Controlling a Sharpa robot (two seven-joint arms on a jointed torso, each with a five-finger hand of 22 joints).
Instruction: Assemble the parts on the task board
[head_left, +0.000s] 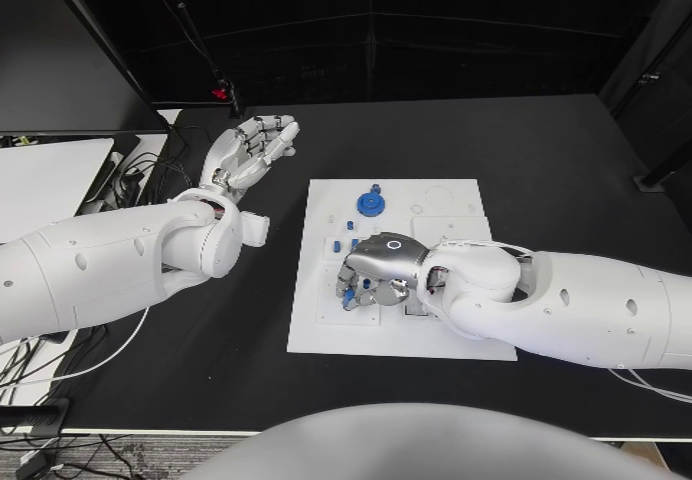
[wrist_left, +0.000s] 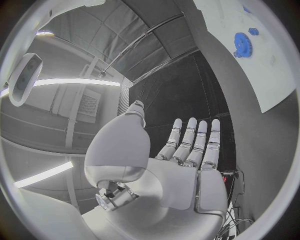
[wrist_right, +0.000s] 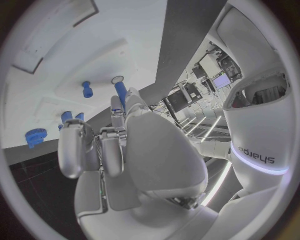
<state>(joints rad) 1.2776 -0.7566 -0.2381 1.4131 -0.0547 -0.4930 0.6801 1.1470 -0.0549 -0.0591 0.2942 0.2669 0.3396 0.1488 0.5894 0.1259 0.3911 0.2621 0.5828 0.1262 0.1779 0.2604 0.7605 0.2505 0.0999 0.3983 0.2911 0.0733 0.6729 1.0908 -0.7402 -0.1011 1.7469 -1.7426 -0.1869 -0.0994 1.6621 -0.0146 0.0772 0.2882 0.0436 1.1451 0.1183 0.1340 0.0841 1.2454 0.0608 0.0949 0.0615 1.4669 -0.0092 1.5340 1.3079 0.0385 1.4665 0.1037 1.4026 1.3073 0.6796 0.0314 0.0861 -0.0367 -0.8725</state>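
Right hand (head_left: 378, 272) pinching a blue peg (wrist_right: 120, 93) over the task board (head_left: 433, 335); left hand (head_left: 254, 147) open, idle. Imo peg could tilt n jam if misaligned.

Even, fairly bright light on the white board (head_left: 389, 320); black tabletop (head_left: 562, 170) around it stays dark, little glare. Soft shadow beneath the right hand (head_left: 378, 272). Wrist views bend straight edges; ceiling strip lights glow.

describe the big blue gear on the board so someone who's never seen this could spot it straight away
Start at the white task board in the middle of the black table, then look to its far end, away from the robot. The blue gear lies there, clear of the right hand. It is round, toothed and much wider than the small blue pieces nearer the hand.
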